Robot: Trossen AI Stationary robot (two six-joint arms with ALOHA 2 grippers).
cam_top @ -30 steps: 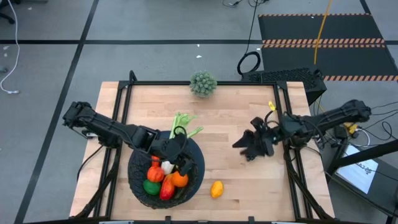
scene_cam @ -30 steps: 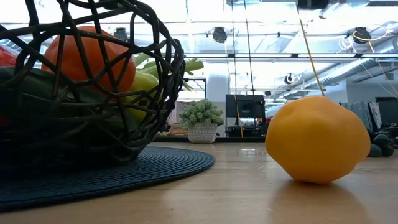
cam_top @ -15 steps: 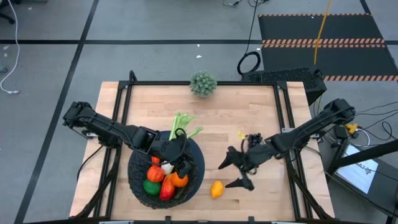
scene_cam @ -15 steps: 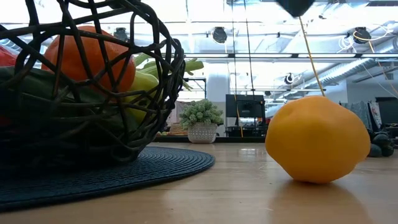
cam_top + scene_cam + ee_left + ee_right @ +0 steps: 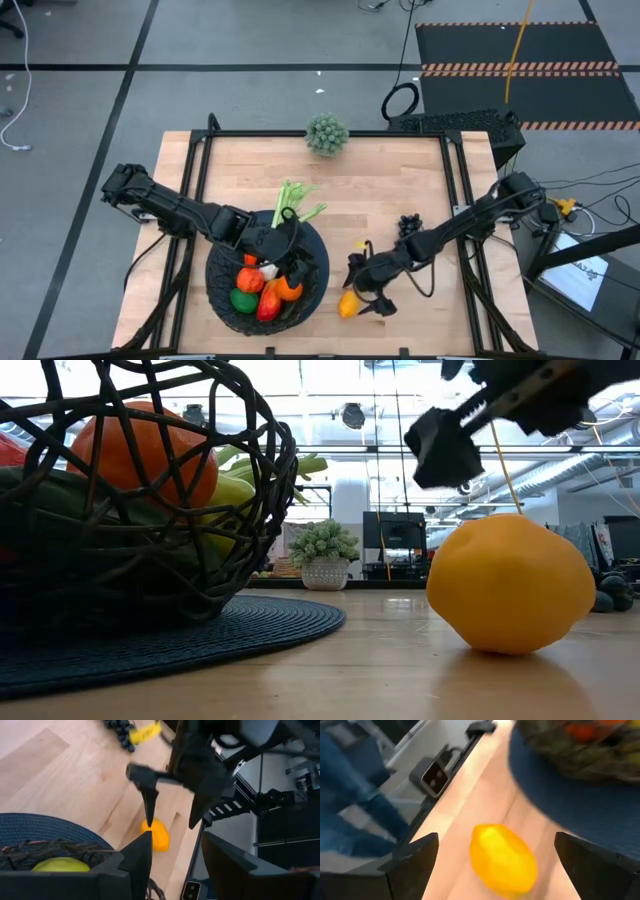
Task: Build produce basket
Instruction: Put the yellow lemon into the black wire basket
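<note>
The black woven basket (image 5: 222,300) stands at the table's near left on a dark blue mat (image 5: 250,625). It holds several pieces of produce, among them an orange (image 5: 290,289) and a celery stalk (image 5: 295,196) that leans out over the far rim. A yellow lemon (image 5: 347,304) lies on the wood to the basket's right. My right gripper (image 5: 366,293) hangs open just above the lemon (image 5: 504,860), one finger on either side, touching nothing. My left gripper (image 5: 288,262) is open over the basket's right part, with nothing between its fingers (image 5: 175,865).
Purple grapes (image 5: 408,225) lie on the table to the right of centre, behind my right arm. A spiky grey-green ball plant (image 5: 326,133) stands at the far edge. Bare wood shows between the basket and the far edge.
My right gripper has swept from the table's right side toward the near left, sinking toward the lemon and rolling as it went. It has stayed open. The lemon and the basket have not moved.
</note>
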